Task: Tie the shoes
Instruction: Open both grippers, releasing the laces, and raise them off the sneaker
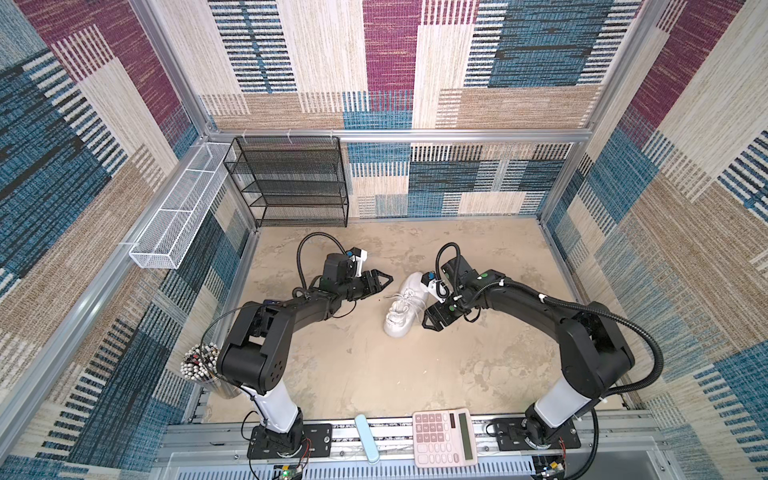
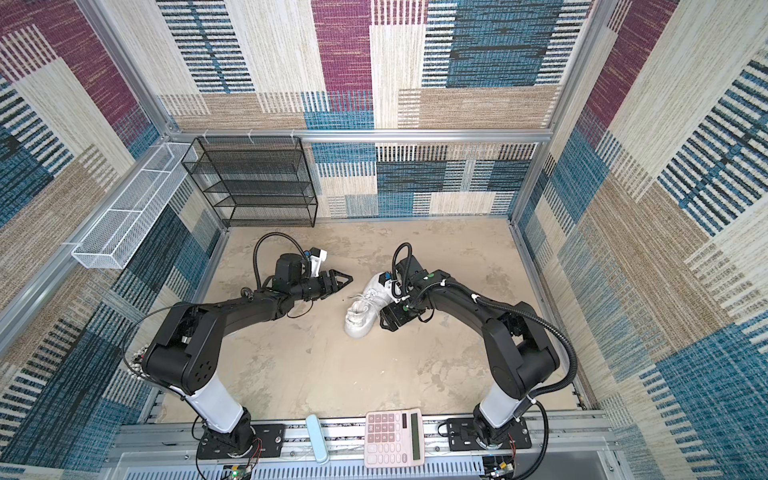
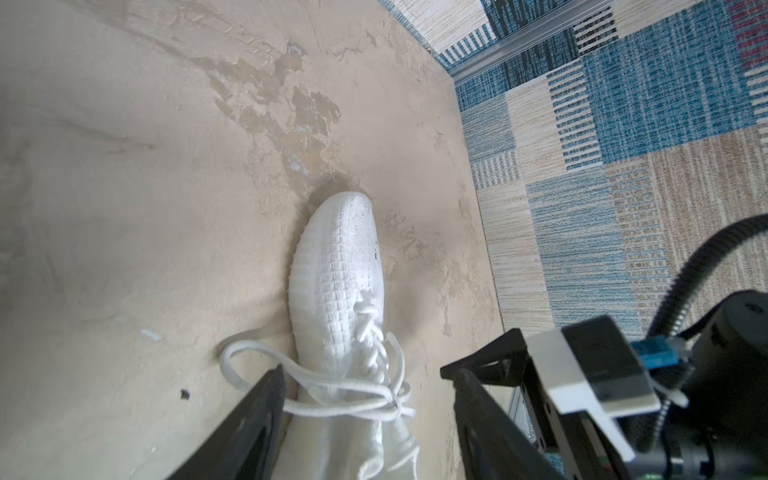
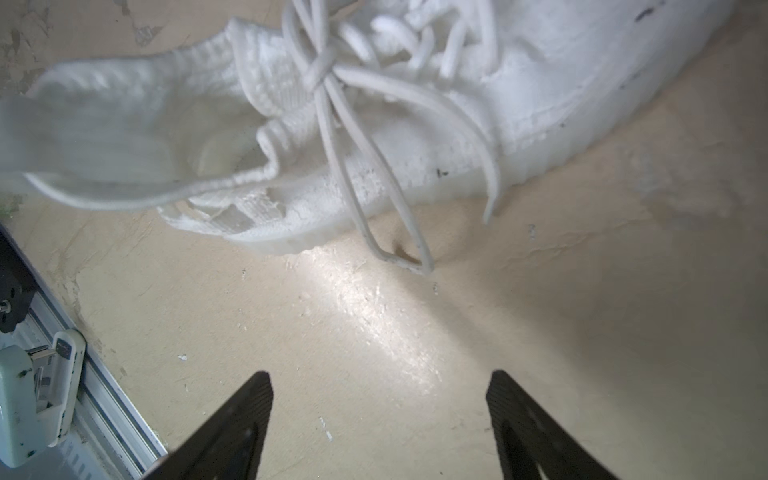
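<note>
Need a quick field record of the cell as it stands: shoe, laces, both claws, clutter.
sneaker: white, on the table between the two claws, toe away from the arm bases
laces: look knotted in a bow, a loop trailing off each side
left claw: open, gripping nothing, close to one lace loop
right claw: open, empty, over bare table beside the sneaker
clutter: pink calculator on the front rail; black mesh rack at the back

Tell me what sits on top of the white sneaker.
White laces, knotted over the sneaker's tongue, loops falling to the table. In a top view the right wrist camera hides part of its toe end.
</note>
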Controlling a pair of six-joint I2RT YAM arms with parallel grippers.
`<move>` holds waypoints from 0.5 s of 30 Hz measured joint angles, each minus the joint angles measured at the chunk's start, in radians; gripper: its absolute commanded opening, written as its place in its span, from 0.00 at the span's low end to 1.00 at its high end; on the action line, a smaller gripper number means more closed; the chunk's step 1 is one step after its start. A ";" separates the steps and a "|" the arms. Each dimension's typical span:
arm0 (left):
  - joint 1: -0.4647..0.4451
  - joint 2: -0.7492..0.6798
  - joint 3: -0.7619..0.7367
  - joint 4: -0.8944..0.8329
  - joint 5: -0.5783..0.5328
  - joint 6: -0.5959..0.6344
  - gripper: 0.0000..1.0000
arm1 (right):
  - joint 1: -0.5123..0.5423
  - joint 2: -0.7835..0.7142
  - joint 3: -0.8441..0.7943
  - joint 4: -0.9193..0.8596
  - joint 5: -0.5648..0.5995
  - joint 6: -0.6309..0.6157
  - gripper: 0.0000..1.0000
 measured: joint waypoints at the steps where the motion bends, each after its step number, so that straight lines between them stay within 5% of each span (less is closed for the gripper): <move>1: 0.000 -0.004 -0.006 -0.006 0.003 0.000 0.69 | -0.017 -0.010 0.001 -0.001 0.001 0.005 0.85; 15: -0.124 -0.023 -0.088 -0.068 0.027 -0.068 0.77 | -0.120 -0.011 0.071 0.000 -0.009 0.025 0.87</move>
